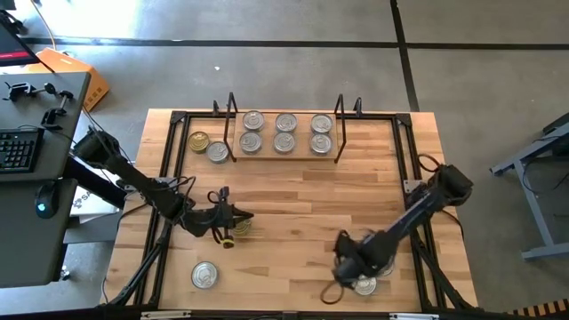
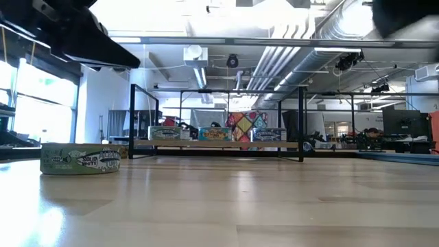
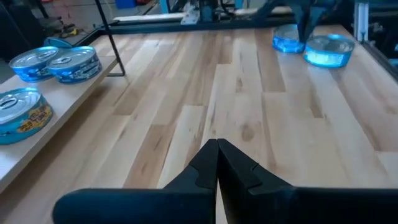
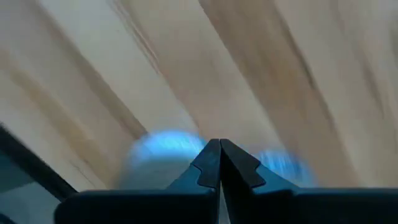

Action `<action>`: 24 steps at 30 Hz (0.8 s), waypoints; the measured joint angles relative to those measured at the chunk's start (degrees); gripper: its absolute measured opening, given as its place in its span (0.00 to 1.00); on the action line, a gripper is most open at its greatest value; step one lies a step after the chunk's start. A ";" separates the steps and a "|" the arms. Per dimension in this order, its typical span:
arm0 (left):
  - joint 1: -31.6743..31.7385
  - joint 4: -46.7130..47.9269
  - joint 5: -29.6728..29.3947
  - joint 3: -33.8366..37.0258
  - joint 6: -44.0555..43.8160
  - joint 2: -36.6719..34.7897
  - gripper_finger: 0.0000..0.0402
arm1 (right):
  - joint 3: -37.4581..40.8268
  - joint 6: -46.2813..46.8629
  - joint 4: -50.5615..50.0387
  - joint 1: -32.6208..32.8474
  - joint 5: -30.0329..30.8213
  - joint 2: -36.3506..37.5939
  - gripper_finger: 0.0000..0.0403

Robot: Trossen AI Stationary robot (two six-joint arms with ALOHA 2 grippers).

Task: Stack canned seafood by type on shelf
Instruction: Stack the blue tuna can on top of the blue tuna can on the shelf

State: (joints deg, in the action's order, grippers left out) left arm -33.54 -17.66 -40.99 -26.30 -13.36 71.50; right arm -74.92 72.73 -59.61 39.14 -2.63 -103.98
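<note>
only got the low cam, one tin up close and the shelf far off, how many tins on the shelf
observer: six tins on the shelf, two rows of three in the high view.
operator: any loose ones next to it
observer: two on the table just left of the shelf, a gold-lid tin and a silver-lid tin.
operator: where are the grippers
observer: both shut and empty. The left gripper is by a tin left of the table's middle; the right gripper is low over the front-right tins.
</note>
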 joint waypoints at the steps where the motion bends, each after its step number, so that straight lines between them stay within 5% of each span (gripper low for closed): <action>1: 0.02 -0.59 0.14 0.00 0.01 0.00 0.00 | 0.24 3.77 -1.81 1.37 -1.33 -0.02 0.00; 8: 0.35 -1.97 0.50 -0.02 1.80 0.00 0.00 | 5.42 22.54 -3.95 8.57 -8.51 -0.05 0.00; 15: 1.62 -3.38 0.57 -0.02 4.22 0.00 0.00 | 9.22 19.85 2.14 7.14 -6.65 0.35 0.00; 21: 3.74 -3.47 0.59 -0.02 4.63 0.13 0.00 | 7.80 13.04 9.28 -0.96 24.28 -0.31 0.00; 24: 4.44 -3.53 1.35 -0.02 4.61 0.45 0.00 | 7.12 2.68 17.61 -4.16 34.58 -0.14 0.00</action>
State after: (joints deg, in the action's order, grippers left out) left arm -29.10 -21.19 -39.64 -26.33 -8.75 71.96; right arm -67.80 75.42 -42.00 34.98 31.94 -104.12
